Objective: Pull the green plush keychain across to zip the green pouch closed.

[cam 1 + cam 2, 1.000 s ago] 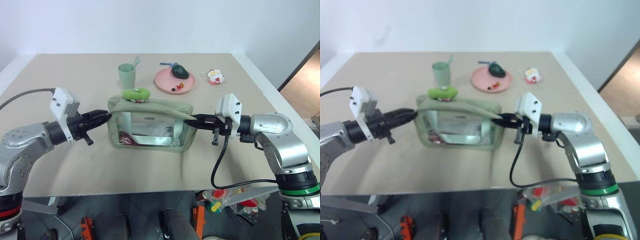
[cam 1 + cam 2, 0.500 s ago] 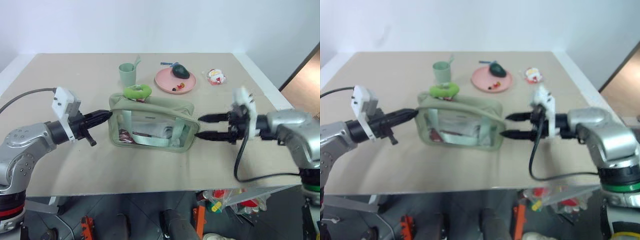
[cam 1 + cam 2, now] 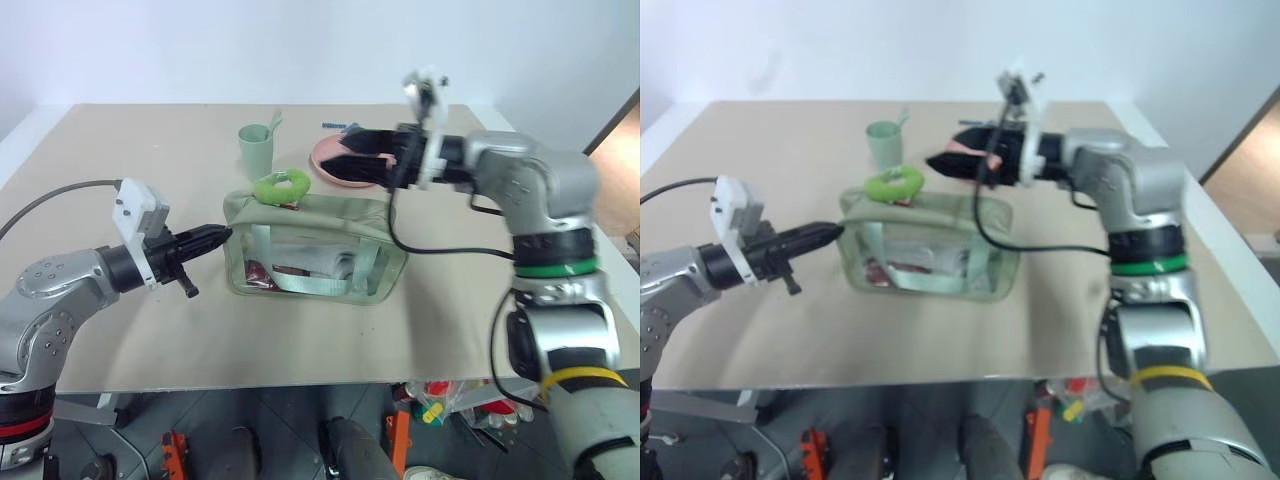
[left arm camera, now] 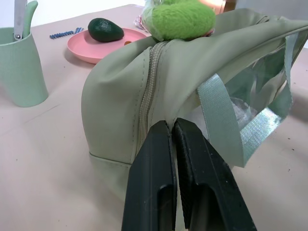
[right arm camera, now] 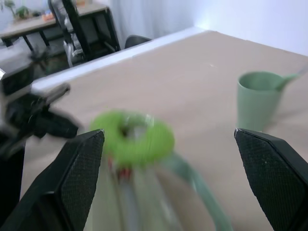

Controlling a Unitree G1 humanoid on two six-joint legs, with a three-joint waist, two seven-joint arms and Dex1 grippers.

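Green plush keychain (image 3: 279, 185) sits atop the green pouch (image 3: 310, 250); left gripper (image 3: 222, 235) pinches its end, right gripper (image 3: 335, 155) gapes wide above.

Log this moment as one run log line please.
left gripper: shut on green pouch end | right gripper: open, above pouch | green plush keychain: on pouch top, ungrasped

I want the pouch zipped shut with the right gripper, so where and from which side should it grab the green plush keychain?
Grip the green plush keychain across one side of its fuzzy ring, coming from above on the right. It lies on top of the green pouch at its left end, hole showing, so open fingers probably fit around the band. The right gripper is open nearby; the left gripper pinches the pouch's left end.
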